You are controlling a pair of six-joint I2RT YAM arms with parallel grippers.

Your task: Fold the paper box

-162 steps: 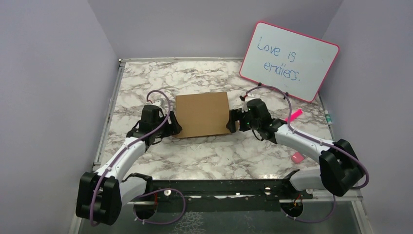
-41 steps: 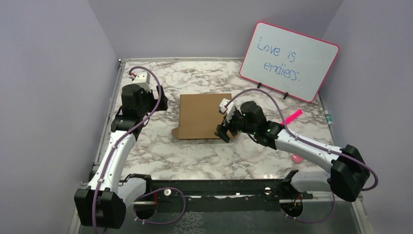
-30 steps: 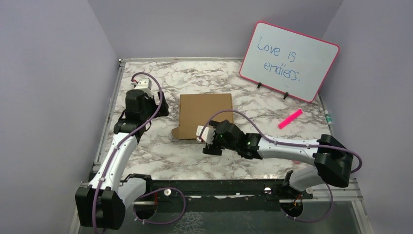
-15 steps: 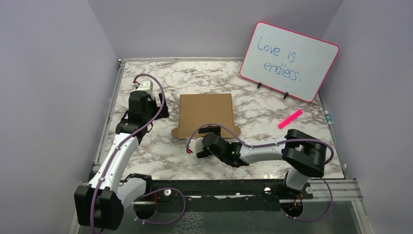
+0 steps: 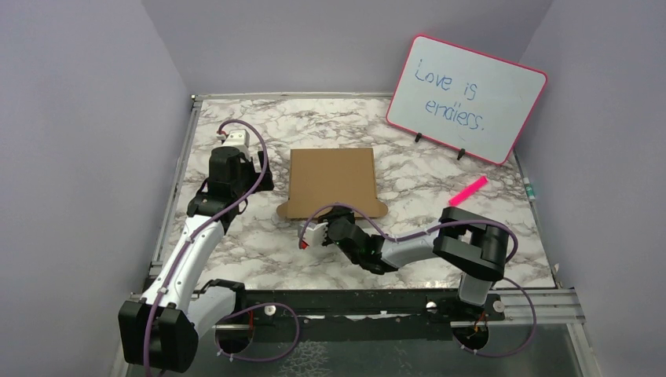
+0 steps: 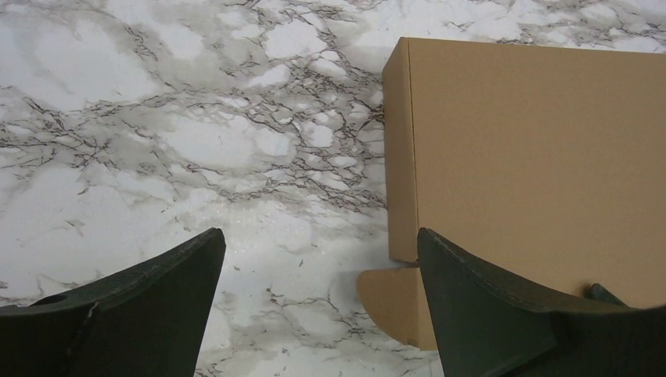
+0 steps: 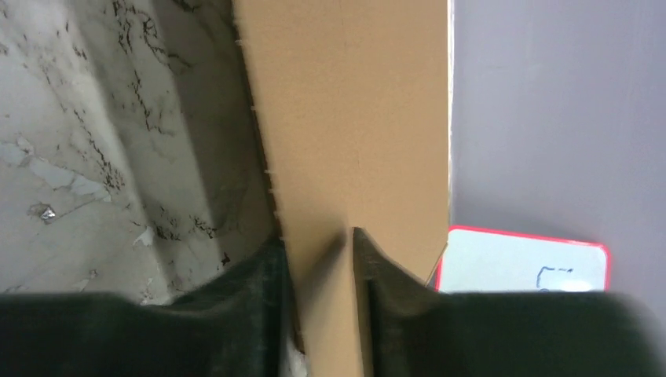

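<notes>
We're closing the right gripper on the paper box's near flap, the left gripper (image 6: 318, 236) spread wide beside the box, so folding may drag it unbraced.

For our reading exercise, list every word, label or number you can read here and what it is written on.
"Love is endless." handwritten in blue on the pink-framed whiteboard.
Paper box: no print or label visible.
Right wrist view: a cut-off blue stroke on the whiteboard, unreadable.

You're driving two white arms (image 5: 188, 253) with black joints, purple cables (image 5: 243, 124) trailing, the left gripper (image 6: 320, 236) showing dark wedge-shaped fingers (image 6: 487, 314).
</notes>
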